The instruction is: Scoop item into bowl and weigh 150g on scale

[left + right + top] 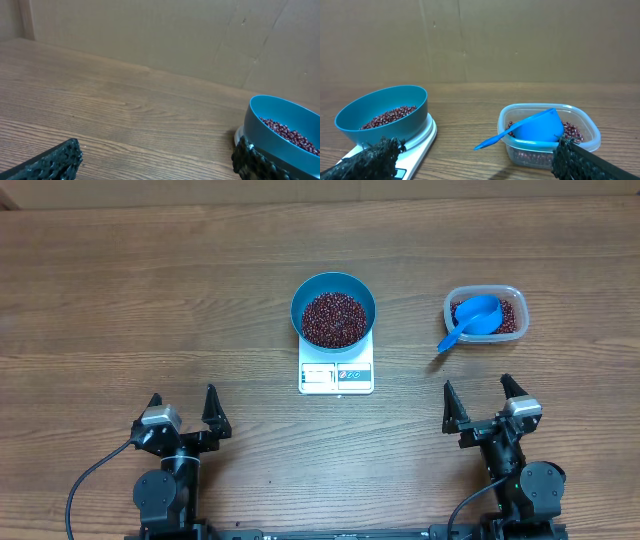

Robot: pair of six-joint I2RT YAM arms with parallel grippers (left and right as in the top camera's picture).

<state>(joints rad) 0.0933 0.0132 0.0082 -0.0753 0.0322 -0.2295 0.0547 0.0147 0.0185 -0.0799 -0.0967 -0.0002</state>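
At desk centre: bowl (333, 281) of beans (333, 320), seated on scale (336, 375).
Right side of desk: scoop (470, 323) in tub (485, 288), handle slanting toward my right tool (477, 383), the nearer one.
Near edge: left tool (182, 396) and right tool, both spread wide, empty.

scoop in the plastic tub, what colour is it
Bright blue scoop, lying in the clear tub; the right wrist view shows it best.

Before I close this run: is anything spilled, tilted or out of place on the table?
Nothing stands out. The bowl sits upright on the scale, with the beans inside; the scoop rests in the tub, its handle over the rim.
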